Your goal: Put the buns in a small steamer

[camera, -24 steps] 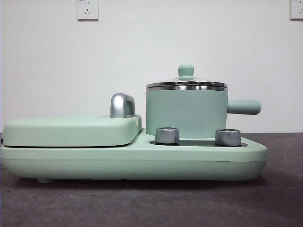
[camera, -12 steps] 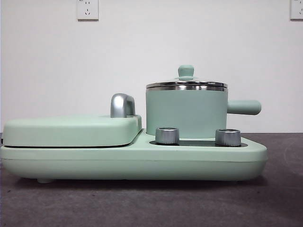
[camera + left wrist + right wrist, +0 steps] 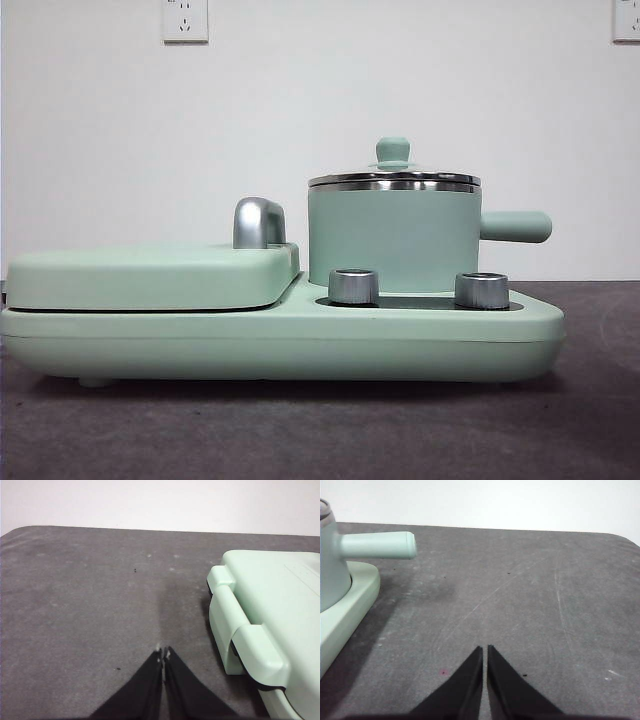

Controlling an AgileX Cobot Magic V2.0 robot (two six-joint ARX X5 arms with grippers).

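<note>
A matt, smooth mint-green finish is seen on the small steamer (image 3: pixel 392 240), rimmed in polished steel. Two shiny metal knobs (image 3: pixel 353 286) are shown below. The table (image 3: pixel 530 595) is covered in rough, scuffed grey felt.

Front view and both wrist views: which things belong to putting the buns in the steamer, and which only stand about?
For the job:
- small steamer, lid on
- buns: not in view

Standing about:
- griddle section
- chrome handle
- two knobs
- wall sockets

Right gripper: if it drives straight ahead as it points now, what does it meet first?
Likely nothing: ahead of the right gripper lies only bare table. The small steamer sits off to one side.
</note>
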